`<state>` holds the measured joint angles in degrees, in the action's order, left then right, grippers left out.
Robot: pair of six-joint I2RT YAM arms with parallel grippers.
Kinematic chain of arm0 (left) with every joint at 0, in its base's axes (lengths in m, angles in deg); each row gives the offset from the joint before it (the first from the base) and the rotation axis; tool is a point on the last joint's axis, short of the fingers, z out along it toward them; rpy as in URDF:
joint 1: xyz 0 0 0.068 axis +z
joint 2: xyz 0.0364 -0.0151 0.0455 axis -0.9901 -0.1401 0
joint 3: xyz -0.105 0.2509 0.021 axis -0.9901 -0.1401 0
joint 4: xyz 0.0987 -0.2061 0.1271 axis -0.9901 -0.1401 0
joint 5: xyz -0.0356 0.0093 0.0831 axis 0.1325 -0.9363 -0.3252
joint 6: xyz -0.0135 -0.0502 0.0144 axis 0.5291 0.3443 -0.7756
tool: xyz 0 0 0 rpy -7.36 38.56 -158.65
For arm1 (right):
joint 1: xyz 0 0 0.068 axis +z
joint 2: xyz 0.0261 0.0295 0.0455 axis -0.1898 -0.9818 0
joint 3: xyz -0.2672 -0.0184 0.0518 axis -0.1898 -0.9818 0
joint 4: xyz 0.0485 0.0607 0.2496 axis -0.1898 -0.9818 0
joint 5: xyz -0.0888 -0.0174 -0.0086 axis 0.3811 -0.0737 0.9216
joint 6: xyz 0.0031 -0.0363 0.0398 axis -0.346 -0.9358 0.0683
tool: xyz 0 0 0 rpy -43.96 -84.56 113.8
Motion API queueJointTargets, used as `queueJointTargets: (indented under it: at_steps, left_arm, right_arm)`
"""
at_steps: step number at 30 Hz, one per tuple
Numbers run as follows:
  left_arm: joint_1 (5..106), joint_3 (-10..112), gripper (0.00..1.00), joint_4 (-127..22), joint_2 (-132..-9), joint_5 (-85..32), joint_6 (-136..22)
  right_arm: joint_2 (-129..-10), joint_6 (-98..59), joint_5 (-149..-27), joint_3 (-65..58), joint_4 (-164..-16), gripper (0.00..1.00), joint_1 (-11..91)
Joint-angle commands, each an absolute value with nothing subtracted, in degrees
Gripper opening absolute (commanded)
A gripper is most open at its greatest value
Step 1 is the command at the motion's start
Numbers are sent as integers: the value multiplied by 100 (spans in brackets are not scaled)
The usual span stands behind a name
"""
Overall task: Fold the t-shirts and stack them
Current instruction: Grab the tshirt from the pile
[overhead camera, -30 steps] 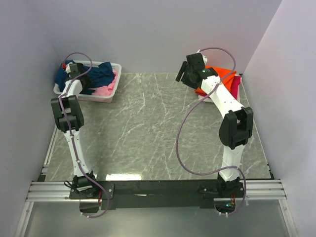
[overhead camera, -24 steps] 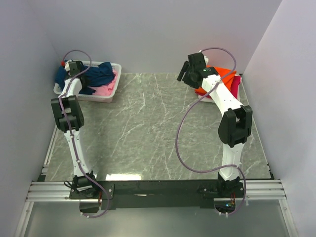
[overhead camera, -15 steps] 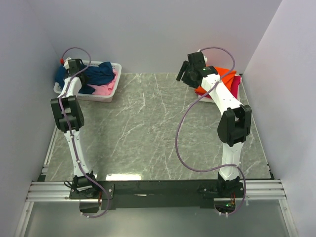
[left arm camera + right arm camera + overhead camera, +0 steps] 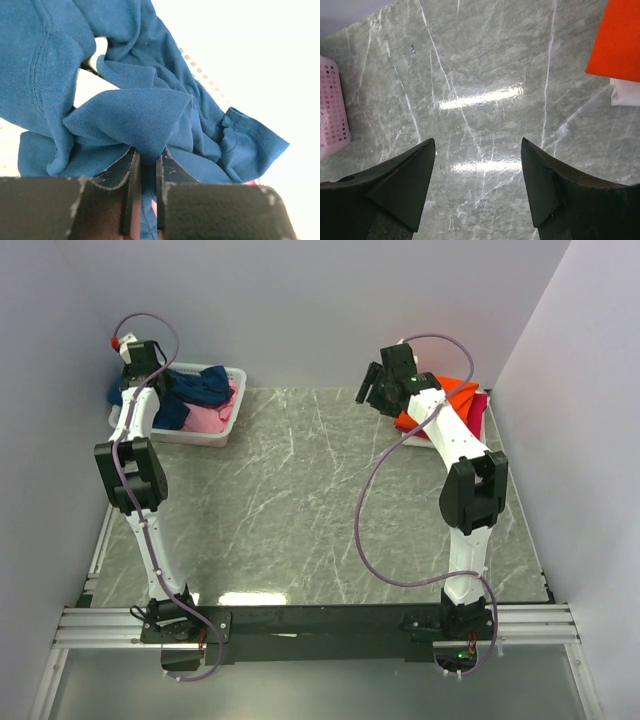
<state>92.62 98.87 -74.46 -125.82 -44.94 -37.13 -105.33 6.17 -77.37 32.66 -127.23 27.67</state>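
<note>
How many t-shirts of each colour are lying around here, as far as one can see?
Dark blue t-shirt, in the basket and pinched by the left gripper: 1
Pink t-shirt, same basket: 1
Orange t-shirt: 1
Magenta t-shirt: 1
White t-shirt, only an edge showing under the orange one: 1
Total: 5

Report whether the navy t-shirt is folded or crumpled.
Crumpled. The navy t-shirt lies bunched in the basket in loose creases, with a pinch of it clamped in the shut left gripper.
</note>
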Motion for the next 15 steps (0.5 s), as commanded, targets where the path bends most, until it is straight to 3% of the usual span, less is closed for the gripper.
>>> queueJointTargets:
  at_steps: [1,4,6,15]
  left_arm:
    - [9249,10007,13,-7273,-12314,-4325,-3612]
    - [9249,9936,11,-7246,-12367,-4281,-3568]
    - [9249,10032,0,-7334,-12428,-4263,-3533]
    - [9258,10435,0,-6860,-12007,-3834,-3375]
  right_arm:
    - [-10401,534,-7706,3292,-12545,76,2659]
    - [-10304,552,-7706,3089,-12457,76,2623]
    - [-10295,569,-7697,3045,-12430,76,2588]
    - [-10436,473,-7785,3220,-12403,75,2553]
